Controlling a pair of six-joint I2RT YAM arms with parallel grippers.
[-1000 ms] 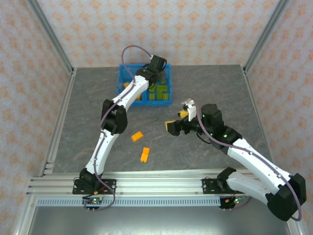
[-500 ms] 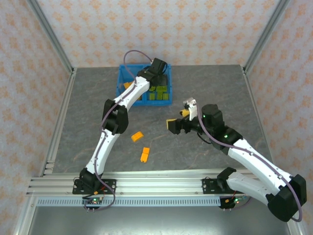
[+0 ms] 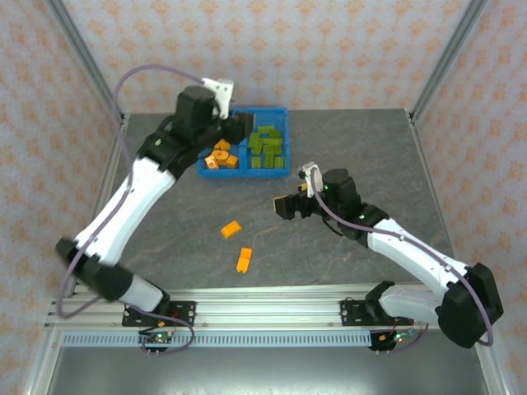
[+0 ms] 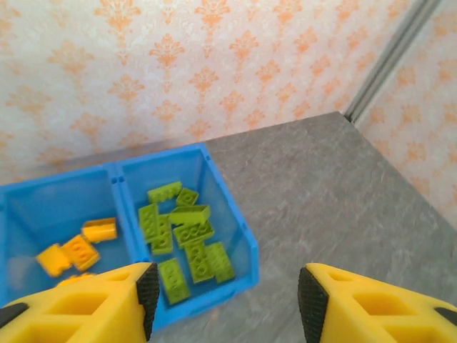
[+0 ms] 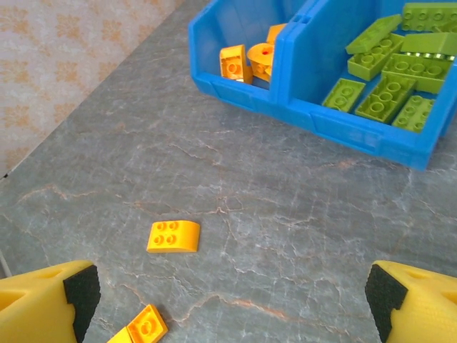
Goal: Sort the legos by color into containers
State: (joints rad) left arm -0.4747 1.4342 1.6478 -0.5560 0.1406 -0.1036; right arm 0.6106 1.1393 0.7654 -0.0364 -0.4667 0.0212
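A sloped orange brick (image 5: 173, 236), studs up, long axis running from finger to finger, lay on the table (image 5: 300, 236) ahead of the right gripper (image 5: 232, 304), its jaws wide and empty, a second orange brick (image 5: 139, 329) angled near one finger; the left gripper (image 4: 225, 300), parted and empty, faced the blue containers (image 4: 241, 261) beyond its jaws.

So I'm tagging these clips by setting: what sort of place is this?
Probably a robot lab test cell, not a home: left arm and right arm bolted to an aluminium rail, enclosed by patterned backdrop panels.
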